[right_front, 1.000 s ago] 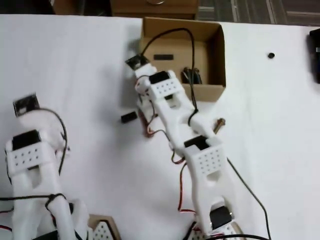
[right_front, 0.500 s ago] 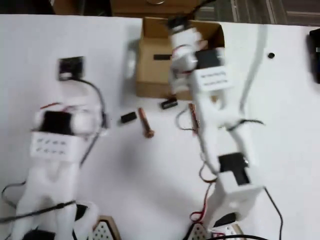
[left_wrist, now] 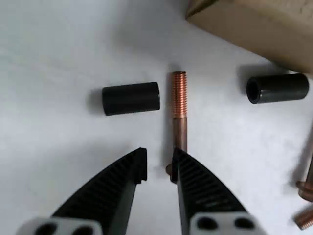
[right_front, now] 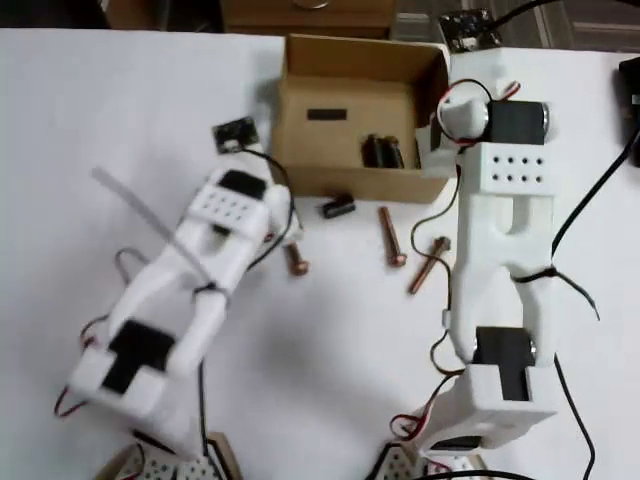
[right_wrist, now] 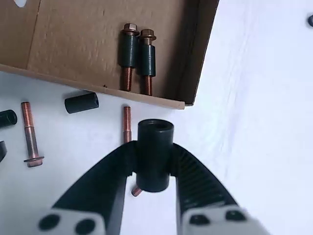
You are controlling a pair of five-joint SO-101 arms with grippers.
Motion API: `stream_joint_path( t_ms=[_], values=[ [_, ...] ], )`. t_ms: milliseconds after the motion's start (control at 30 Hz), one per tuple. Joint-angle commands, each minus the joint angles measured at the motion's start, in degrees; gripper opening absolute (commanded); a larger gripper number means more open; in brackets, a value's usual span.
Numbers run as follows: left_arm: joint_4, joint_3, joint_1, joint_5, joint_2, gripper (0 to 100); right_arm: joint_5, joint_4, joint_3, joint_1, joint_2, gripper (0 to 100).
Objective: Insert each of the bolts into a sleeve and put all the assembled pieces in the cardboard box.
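In the left wrist view my left gripper stands open low over the table. A copper bolt lies just beside one fingertip, its head near the tip. A black sleeve lies next to that bolt's thread and a second sleeve lies near the cardboard box. My right gripper is shut on an upright black sleeve and hangs near the box's right wall. Two assembled pieces lie in the box.
Two more loose bolts lie on the white table in front of the box, with a sleeve at its front wall. A small black item sits at the far right. The left arm slants across the table's left half.
The left arm swung from the far left in towards the bolt at the box's front. The right arm moved from the box's left side across it to its right edge.
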Motion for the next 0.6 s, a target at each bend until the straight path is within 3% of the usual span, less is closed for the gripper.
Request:
stream_joint_path(
  t_ms=[0,467,567],
  values=[
    [2.99,-9.36,2.02,1.67,7.38,12,0.18,0.22,-2.11,0.75,-4.18,2.1],
    [2.99,-19.91,2.55,4.84,25.58,11,0.18,0.22,-2.11,0.57,-3.91,2.1],
    [5.54,-22.02,2.55,4.57,26.20,1,0.18,0.13,-2.11,0.57,-3.74,2.1]
  ],
)
